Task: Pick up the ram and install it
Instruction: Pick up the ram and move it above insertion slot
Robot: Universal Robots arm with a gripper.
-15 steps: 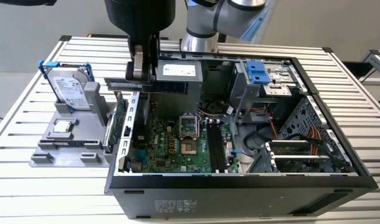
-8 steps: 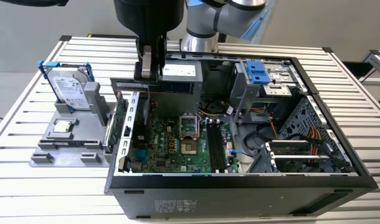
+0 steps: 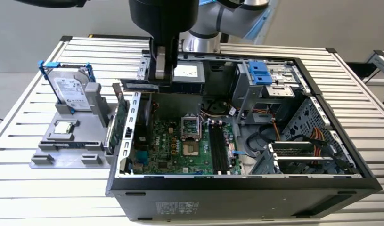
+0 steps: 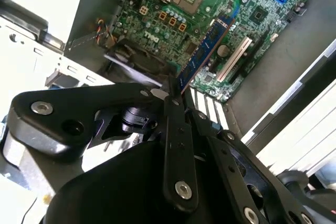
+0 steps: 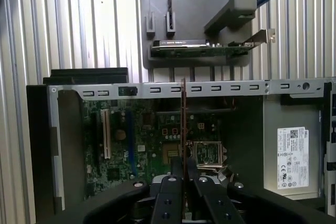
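Exterior view: pincer (image 3: 159, 83) clenched on the ram (image 3: 139, 86) above the case (image 3: 242, 182); slots (image 3: 218, 150) lie at 5 o'clock. I'd turn the ram about a quarter turn, parallel to them.

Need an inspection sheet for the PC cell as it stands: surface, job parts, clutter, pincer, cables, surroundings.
Surface: slatted metal table, carrying the open computer case and a grey fixture.
Job's things: ram held above the open case, not in a slot.
Clutter: hard drive, processor chip and an upright card in the fixture.
Grippers: pincer shut on the ram's middle.
Cables: orange wires inside the case, toward the exterior view's right, apart from the ram.
Surroundings: second slatted table at the exterior view's right edge.
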